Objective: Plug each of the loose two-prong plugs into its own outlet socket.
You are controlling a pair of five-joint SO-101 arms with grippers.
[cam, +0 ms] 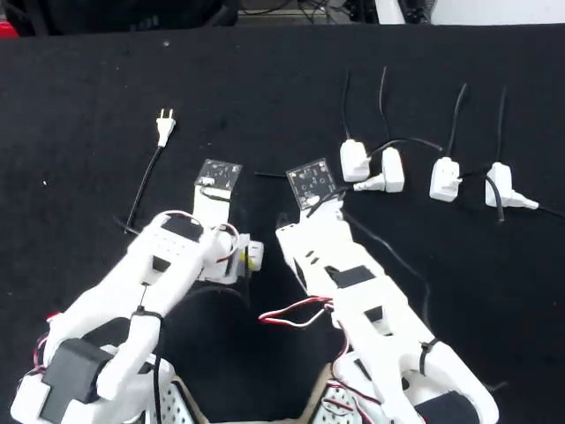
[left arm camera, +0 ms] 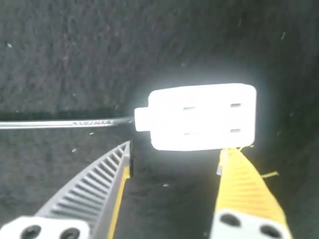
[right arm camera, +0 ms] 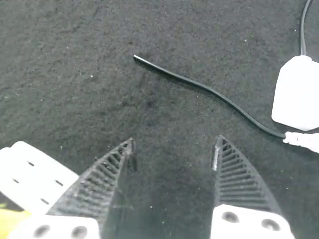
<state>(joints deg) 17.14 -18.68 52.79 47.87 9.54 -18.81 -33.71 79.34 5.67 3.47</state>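
left gripper (left arm camera: 175, 150) is open and holds nothing. its jaws are spread narrower than the outlet socket (left arm camera: 199, 117), which lies flat just ahead of the fingertips, slots up, with its cord running off past the grey finger (left arm camera: 99, 184). right gripper (right arm camera: 174, 141) is open too, empty, over bare black cloth (right arm camera: 99, 74). the same socket sits just beside one of its fingers, and a black cord (right arm camera: 199, 87) lies ahead of it. loose plug (cam: 165, 124) is well away from both grippers, out beyond the left one.

risks, my guess:
- closing on the socket off-centre could twist or skid it on the cloth.
- yellow finger (left arm camera: 244, 184) is near the slot end and might cover the slots.
- the arms are close together and may bump over that socket.
- neither gripper has the plug, and its cord could snag on the way over.
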